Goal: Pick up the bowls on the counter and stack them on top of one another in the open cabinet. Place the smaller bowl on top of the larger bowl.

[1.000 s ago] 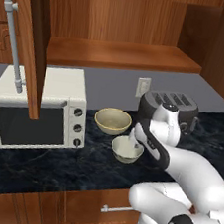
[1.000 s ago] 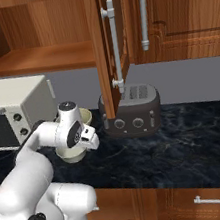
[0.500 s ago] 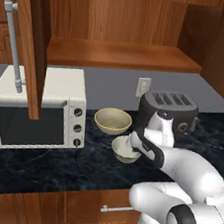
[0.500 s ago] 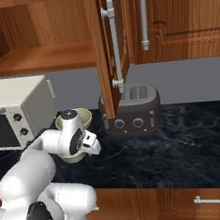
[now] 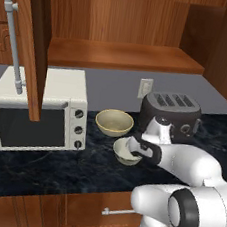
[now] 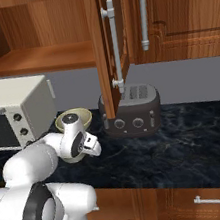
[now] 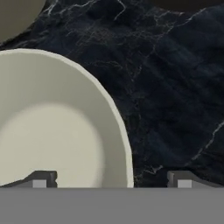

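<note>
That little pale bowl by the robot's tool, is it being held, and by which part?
Not held yet. The tool is open, one fingertip inside the smaller bowl and one outside over the counter, straddling its rim.

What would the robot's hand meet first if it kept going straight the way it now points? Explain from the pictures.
Most likely the smaller bowl: in the hand view the hand straddles its rim, one fingertip over the inside, the other over the counter. Depth is hard to judge.

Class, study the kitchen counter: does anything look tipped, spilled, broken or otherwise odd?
Nothing stands out. The smaller bowl and larger bowl sit upright on the counter, unspilled. The gripper straddles the smaller bowl's rim.
</note>
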### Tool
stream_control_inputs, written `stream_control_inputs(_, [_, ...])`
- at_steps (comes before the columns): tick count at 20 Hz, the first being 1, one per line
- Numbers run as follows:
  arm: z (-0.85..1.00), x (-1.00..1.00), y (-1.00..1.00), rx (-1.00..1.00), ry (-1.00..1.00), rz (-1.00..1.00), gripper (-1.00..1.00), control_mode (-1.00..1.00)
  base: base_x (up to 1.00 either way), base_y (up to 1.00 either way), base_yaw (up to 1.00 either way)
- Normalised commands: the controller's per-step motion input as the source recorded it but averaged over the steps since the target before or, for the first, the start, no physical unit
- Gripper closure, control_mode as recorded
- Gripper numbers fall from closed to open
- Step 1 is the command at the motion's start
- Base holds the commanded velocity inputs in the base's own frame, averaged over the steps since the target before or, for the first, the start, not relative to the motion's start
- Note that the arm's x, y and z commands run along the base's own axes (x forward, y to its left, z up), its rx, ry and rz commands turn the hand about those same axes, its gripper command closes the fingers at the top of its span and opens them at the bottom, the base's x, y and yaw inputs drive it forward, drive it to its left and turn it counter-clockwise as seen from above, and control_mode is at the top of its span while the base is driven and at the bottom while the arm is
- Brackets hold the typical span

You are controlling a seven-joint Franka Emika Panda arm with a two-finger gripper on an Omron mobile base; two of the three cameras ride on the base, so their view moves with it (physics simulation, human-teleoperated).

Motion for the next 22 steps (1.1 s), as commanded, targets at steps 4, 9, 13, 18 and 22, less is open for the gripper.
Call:
stream_control_inputs(4, [-0.14,0.19,0.04,0.0,0.0,-0.03,-1.0,-1.0,0.0,0.0,0.0])
stream_control_inputs(9, [-0.13,0.12,0.03,0.0,0.0,-0.02,-1.0,-1.0,0.0,0.0,0.0])
stream_control_inputs(13, [-0.05,0.04,0.01,0.0,0.0,0.0,-1.0,-1.0,0.0,0.0,0.0])
stream_control_inputs(18, [0.0,0.0,0.0,0.0,0.0,0.0,1.0,-1.0,0.0,0.0,0.0])
stream_control_inputs(22, [0.27,0.0,0.0,0.0,0.0,-0.02,1.0,-1.0,0.0,0.0,0.0])
